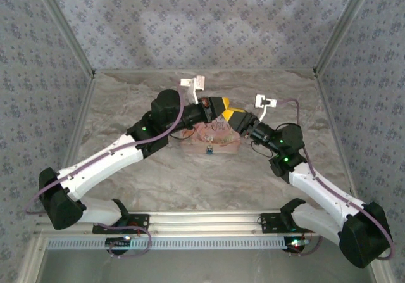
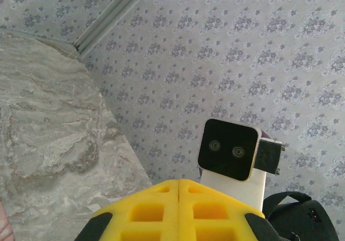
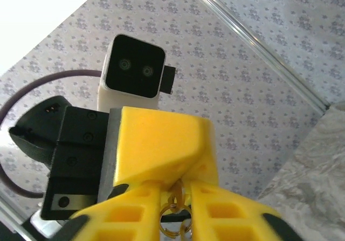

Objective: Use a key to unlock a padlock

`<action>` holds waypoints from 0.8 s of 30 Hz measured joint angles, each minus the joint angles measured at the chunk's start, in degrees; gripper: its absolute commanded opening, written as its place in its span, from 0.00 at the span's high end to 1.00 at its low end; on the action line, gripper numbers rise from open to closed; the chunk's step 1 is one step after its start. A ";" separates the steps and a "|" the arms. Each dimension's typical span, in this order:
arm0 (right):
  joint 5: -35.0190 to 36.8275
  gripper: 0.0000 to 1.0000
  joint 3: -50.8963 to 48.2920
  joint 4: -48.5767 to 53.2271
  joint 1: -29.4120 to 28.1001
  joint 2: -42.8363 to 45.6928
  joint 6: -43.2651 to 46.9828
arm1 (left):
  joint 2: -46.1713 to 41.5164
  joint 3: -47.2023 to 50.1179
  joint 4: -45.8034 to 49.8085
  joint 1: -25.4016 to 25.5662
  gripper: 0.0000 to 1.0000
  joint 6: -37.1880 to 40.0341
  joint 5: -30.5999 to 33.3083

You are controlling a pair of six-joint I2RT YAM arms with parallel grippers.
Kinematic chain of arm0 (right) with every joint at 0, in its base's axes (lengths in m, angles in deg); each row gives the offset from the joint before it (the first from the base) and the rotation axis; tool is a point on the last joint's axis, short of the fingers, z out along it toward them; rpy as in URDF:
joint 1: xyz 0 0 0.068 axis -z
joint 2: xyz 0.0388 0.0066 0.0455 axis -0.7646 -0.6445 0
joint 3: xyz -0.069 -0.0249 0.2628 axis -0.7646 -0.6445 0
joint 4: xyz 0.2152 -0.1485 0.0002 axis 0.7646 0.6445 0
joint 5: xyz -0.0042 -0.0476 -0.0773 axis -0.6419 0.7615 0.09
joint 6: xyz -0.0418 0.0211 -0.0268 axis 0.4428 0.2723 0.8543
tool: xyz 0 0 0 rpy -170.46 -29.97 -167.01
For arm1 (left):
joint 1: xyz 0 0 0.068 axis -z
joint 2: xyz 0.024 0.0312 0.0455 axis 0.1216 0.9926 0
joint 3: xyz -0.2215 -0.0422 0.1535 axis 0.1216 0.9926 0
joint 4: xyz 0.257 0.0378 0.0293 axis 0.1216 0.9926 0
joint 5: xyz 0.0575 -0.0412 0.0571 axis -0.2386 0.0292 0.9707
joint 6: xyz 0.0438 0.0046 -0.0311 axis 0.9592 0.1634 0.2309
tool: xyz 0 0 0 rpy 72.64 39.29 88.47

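The right gripper (image 3: pixel 177 215) has its 2 yellow fingers drawn in tight on a small brass key ring (image 3: pixel 173 226), whose lower part is cut off. The left gripper (image 3: pixel 180 179), its fingers pressed together, touches the ring with its tip; anything it pinches is hidden. The tiny padlock (image 1: pixel 209 149) lies at the near edge of a pink book (image 1: pixel 190 145), which the arms partly cover.

padlock (image 1: pixel 209 149) on book (image 1: pixel 192 145), book on table (image 1: pixel 126 106)
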 measured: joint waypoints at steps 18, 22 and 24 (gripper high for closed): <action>-1.70 1.00 0.11 6.25 1.79 4.61 4.22 | -3.19 1.14 2.10 -0.35 0.57 0.39 -0.22; -3.69 1.00 0.98 9.11 2.05 4.92 5.05 | -3.96 1.09 3.76 -0.50 0.53 1.31 -0.74; -4.74 1.00 1.62 10.58 2.21 4.92 5.53 | -3.93 1.07 4.76 -0.61 0.53 1.73 -1.29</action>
